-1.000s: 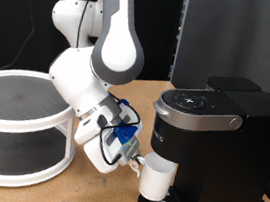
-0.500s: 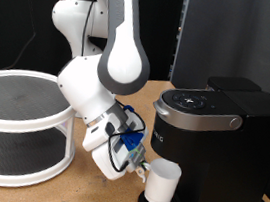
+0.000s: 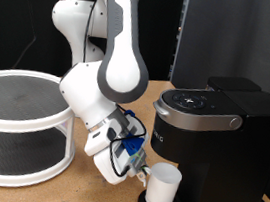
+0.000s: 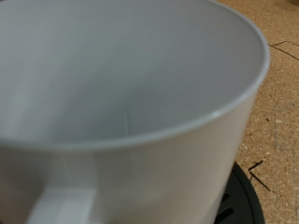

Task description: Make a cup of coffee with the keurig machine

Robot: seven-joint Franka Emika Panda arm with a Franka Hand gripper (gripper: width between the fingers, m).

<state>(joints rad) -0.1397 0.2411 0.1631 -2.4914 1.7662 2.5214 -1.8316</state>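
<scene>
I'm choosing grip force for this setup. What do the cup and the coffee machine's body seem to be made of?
The cup: probably plastic, smooth plain white with a thin rim, soft sheen in the wrist view. The keurig machine: likely matte black plastic, dull and even, with a silver-grey band that may be painted plastic or metal.

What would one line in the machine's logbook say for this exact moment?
gripper: at the cup's handle side, grip state unclear | cup: upright, on keurig machine drip tray | lid: down | wrist view: filled by cup, looks empty
</scene>
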